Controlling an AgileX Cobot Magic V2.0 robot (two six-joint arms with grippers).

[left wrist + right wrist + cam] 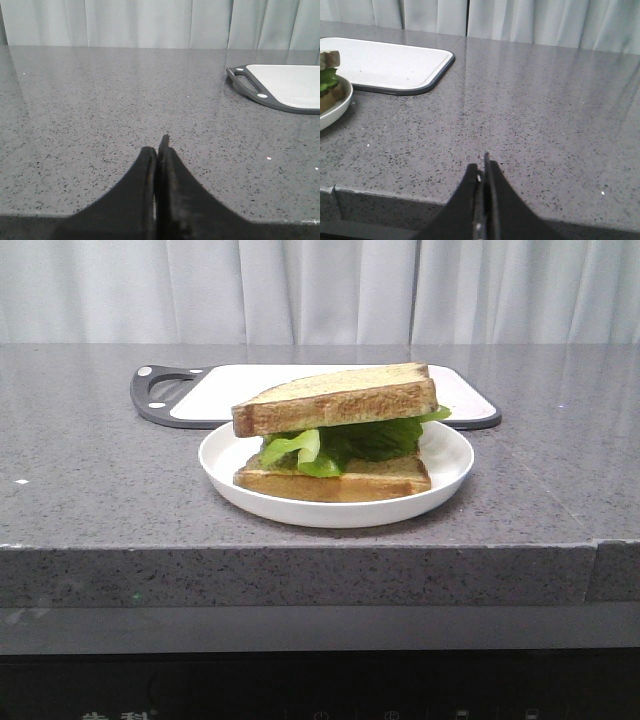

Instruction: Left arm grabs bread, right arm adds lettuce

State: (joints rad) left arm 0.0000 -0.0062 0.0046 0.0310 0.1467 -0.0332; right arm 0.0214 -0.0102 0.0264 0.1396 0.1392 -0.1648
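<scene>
On the white plate (450, 462) sits a stack: a toasted bread (335, 401) slice on top, tilted, bright green lettuce (345, 443) under it, and a second slice (335, 480) at the bottom. Neither arm shows in the front view. My left gripper (159, 146) is shut with nothing in it, low over the bare counter well to the left of the plate. My right gripper (482, 164) is likewise shut and empty near the counter's front edge, with the plate (337, 107) and the lettuce (327, 80) far off to its side.
A white cutting board (230, 385) with a dark grey rim and handle lies behind the plate; the cutting board (287, 87) shows in the left wrist view and the cutting board (385, 62) in the right wrist view. The grey speckled counter (100, 480) drops off at its front edge. Pale curtains hang behind.
</scene>
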